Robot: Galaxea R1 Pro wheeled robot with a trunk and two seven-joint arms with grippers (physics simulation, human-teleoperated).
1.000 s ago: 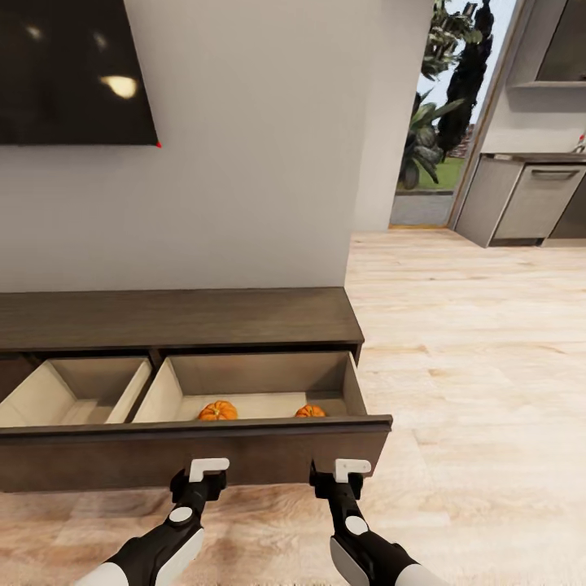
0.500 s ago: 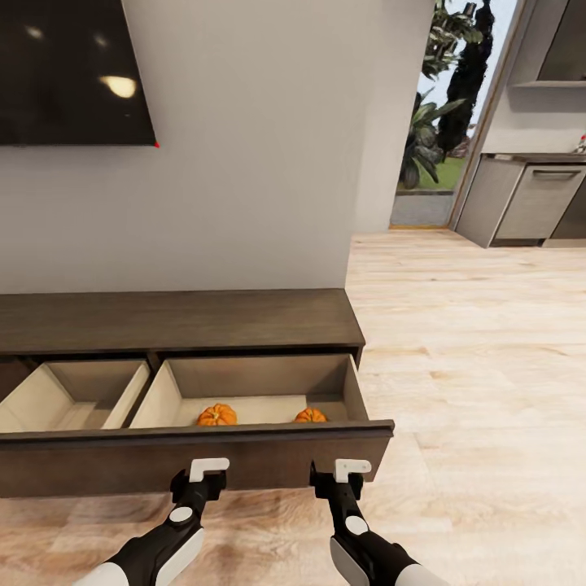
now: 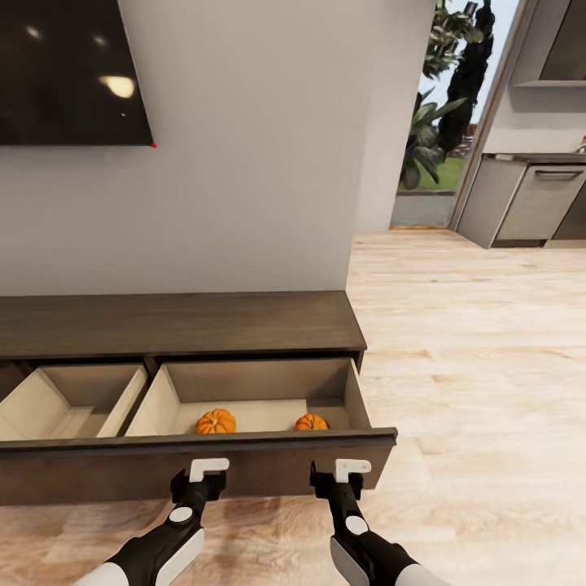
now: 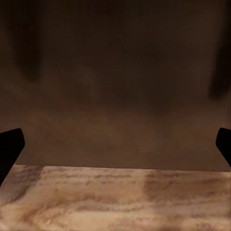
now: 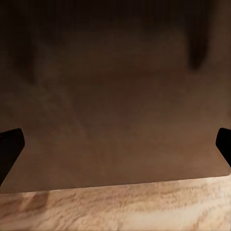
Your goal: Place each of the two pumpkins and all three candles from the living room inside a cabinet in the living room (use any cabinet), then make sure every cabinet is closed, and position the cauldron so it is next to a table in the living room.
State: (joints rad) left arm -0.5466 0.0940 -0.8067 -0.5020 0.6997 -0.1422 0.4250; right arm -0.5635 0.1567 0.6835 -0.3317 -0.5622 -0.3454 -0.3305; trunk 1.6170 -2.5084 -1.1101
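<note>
While our left tool (image 3: 209, 467) and right tool (image 3: 352, 468) sit at the dark drawer front (image 3: 244, 474) of the cabinet (image 3: 179, 321), both with fingers spread wide apart, two pumpkins (image 3: 216, 422) (image 3: 311, 422) lie inside the open right drawer, near its front edge, well apart from each other.
</note>
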